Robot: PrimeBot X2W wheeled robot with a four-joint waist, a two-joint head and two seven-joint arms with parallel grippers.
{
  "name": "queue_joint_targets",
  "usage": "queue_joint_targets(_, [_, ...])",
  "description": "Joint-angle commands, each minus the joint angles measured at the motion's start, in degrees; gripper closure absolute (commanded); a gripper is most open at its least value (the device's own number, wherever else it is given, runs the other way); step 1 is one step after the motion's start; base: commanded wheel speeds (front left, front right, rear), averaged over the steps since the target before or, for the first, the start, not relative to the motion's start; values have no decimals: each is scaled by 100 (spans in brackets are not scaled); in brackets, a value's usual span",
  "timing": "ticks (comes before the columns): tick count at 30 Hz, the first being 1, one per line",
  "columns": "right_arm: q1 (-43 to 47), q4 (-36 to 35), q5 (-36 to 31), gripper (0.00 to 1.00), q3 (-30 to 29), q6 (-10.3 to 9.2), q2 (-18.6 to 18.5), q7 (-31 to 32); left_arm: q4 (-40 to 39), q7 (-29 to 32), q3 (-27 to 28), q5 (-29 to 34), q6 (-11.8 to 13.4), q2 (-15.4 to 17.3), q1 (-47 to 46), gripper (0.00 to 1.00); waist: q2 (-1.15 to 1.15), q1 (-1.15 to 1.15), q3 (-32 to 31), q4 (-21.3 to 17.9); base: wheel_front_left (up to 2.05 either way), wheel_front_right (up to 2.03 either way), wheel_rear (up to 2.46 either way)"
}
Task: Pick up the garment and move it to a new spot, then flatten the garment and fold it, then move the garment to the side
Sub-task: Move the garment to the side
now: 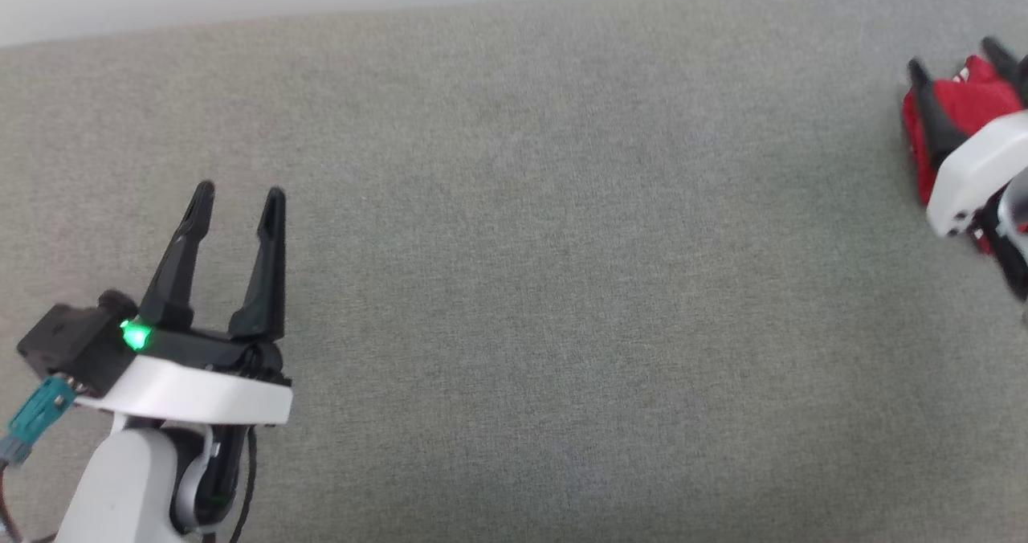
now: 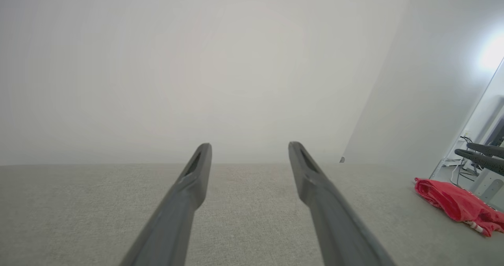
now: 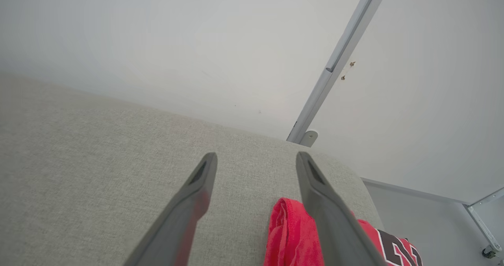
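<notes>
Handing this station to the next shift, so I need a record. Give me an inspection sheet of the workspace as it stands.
Surface: grey woven fabric surface, flat, mostly bare.
Job's things: red garment, folded into a compact bundle at the surface's far right edge.
Clutter: nothing seen.
Grippers: left gripper jaws open, holding nothing, over bare fabric; right gripper jaws open, over the garment, contact cannot be told.
Cables: teal connector lead at the left wrist; loose cables on the floor beyond.
Surroundings: pale wall; grey metal rail.
</notes>
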Motion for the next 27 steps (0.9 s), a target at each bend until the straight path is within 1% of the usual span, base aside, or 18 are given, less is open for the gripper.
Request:
queue_joint_targets(1, [168,-91,100,0,105,-4,12,-112,-30,-28,75,25,-19,17,137,0,0,0,-136,43,0,0,0])
queue_joint_targets(7, [658,-418,357,0,275,-4,58,-435,-95,-28,351,119,-20,-6,584,0,0,0,-403,130,0,0,0])
queue_joint_targets(14, [1272,-780,496,0,215,-4,146,-621,-147,-28,557,182,-20,-5,1085,0,0,0,-668,206,0,0,0])
queue_joint_targets(16, [1521,-967,534,0,167,-4,171,-643,-182,-28,639,187,-19,-48,1254,0,0,0,-758,238,0,0,0])
queue_joint_targets(22, [2357,-1771,460,0,-364,-4,257,-646,-263,-28,908,244,-20,-142,1729,0,0,0,-982,343,0,0,0])
queue_joint_targets(27, [3150,-2480,276,0,-866,-4,428,-647,-283,-28,1110,261,-19,-228,2095,0,0,0,-1159,418,0,0,0])
